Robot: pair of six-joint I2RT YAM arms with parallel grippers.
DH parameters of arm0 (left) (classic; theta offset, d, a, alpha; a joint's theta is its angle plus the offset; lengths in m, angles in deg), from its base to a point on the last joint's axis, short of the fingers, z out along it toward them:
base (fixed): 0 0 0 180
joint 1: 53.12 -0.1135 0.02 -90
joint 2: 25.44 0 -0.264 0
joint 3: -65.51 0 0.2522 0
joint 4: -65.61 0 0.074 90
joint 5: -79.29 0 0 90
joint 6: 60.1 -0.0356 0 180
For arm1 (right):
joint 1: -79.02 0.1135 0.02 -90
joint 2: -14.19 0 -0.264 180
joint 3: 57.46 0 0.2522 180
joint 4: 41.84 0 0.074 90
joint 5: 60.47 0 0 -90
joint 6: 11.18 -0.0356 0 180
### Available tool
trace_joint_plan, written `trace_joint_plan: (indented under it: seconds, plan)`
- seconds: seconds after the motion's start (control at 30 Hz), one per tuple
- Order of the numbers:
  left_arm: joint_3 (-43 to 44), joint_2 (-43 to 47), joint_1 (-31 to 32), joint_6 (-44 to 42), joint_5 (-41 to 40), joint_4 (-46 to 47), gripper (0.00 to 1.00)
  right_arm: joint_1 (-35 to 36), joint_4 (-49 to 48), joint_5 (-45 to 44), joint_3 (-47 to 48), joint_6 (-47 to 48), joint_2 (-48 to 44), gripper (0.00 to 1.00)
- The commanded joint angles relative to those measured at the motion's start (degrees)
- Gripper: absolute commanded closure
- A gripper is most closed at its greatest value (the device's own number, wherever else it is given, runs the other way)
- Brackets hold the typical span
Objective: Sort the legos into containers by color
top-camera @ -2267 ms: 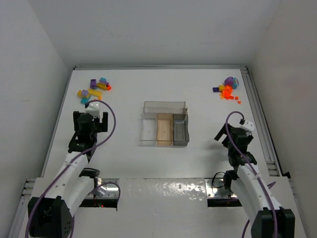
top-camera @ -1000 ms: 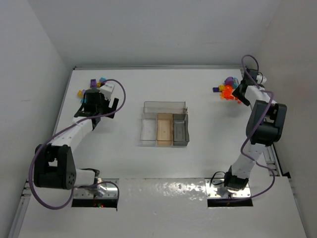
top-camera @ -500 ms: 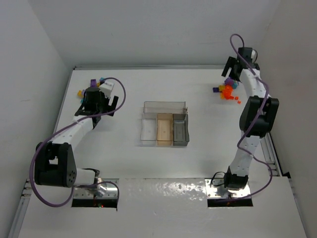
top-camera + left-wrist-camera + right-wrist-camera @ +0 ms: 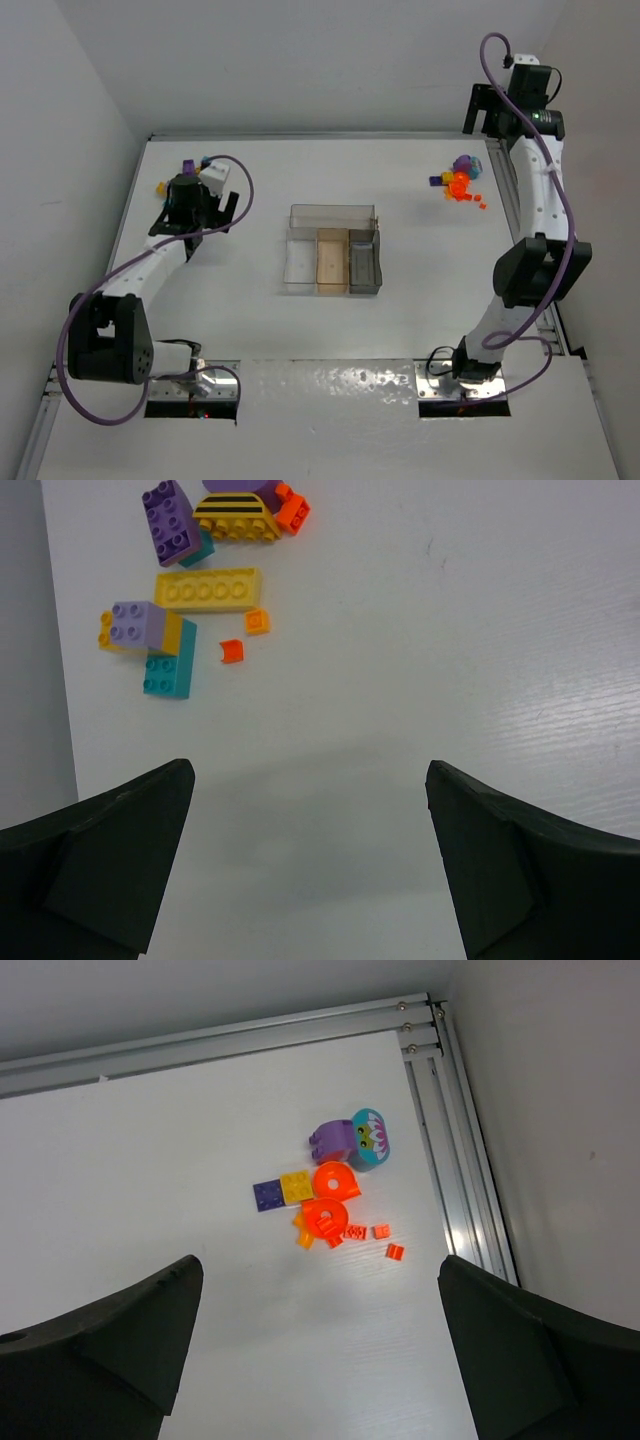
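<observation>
One lego pile lies at the far left (image 4: 195, 163), partly hidden by my left arm. In the left wrist view it holds a long yellow brick (image 4: 207, 589), purple bricks (image 4: 168, 520), a teal brick (image 4: 168, 673) and a tiny orange-red piece (image 4: 232, 651). My left gripper (image 4: 190, 210) (image 4: 310, 860) is open and empty, just short of that pile. A second pile (image 4: 459, 180) lies at the far right: orange discs (image 4: 323, 1216), a yellow square (image 4: 296, 1187), a purple piece (image 4: 332, 1140). My right gripper (image 4: 505, 105) (image 4: 320, 1350) is open and empty, high above it. The clear tray (image 4: 332, 212) stands mid-table.
The tray's narrow sections are clear (image 4: 298, 265), tan (image 4: 331, 262) and grey (image 4: 364, 262); I see no bricks in them. An aluminium rail (image 4: 455, 1160) runs along the table's right edge beside the right pile. White walls close in the back and sides.
Both arms have reached out from the near edge to the far corners. In the last half second my right gripper rose higher above the right pile; my left gripper barely moved.
</observation>
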Motion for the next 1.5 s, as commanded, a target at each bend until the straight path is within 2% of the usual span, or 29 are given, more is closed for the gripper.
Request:
trace_joint_plan:
  seconds: [0.0,0.13,0.27,0.37,0.47,0.57,0.67,0.87,1.03,1.1,1.2,1.33,1.43,1.47]
  plan:
    - [-0.5,2.4,0.0,-0.5,0.5,2.5,0.0,0.0,2.1,1.0,0.0,2.3,-0.8,0.01]
    - [-0.7,3.0,0.0,-0.3,0.3,2.1,0.0,-1.6,2.3,0.3,-1.0,1.3,-2.1,0.01]
    - [-1.1,3.6,0.0,-0.4,-0.1,2.5,0.0,-3.1,-1.2,-4.0,-8.2,4.9,-5.9,0.01]
    - [-1.8,3.6,0.0,-0.6,0.4,4.6,0.0,-3.2,-1.1,-4.8,-9.2,6.6,-6.6,0.01]
    - [-1.3,3.5,0.0,-0.7,0.4,4.5,0.0,-5.2,-1.7,-2.9,-10.6,5.4,-7.9,0.01]
    - [-1.5,3.5,0.0,-1.2,0.0,4.7,0.0,-10.3,-3.5,-3.7,-13.8,5.2,-10.0,0.01]
    - [-2.3,3.5,0.0,-1.1,-0.1,5.6,0.0,-11.1,-4.7,-2.3,-17.0,7.1,-11.9,0.01]
    - [-2.4,3.0,0.0,-0.3,0.5,5.6,0.0,-10.1,1.3,9.1,-14.9,-0.5,-6.6,0.01]
    - [-2.6,3.1,0.0,-0.4,-0.1,4.8,0.0,-9.4,5.9,10.1,-8.6,-3.0,4.0,0.01]
    - [-2.8,3.0,0.0,0.0,-0.1,4.6,0.0,-7.7,3.5,4.7,-9.1,-4.5,5.2,0.01]
    - [-2.8,2.7,0.0,0.5,0.1,3.9,0.0,-5.5,-6.5,-4.5,-13.2,-5.0,6.0,0.01]
    - [-2.1,1.4,0.0,0.6,-0.8,3.7,0.0,-5.4,-15.4,-6.1,-19.0,-11.2,7.6,0.01]
    - [-1.3,0.0,0.0,0.2,-1.9,1.6,0.0,-5.5,-15.0,-7.5,-16.6,-13.8,12.3,0.17]
    - [-0.6,-0.4,0.0,0.0,-2.3,1.1,0.0,-5.5,-15.0,-8.7,-16.0,-14.7,14.6,0.36]
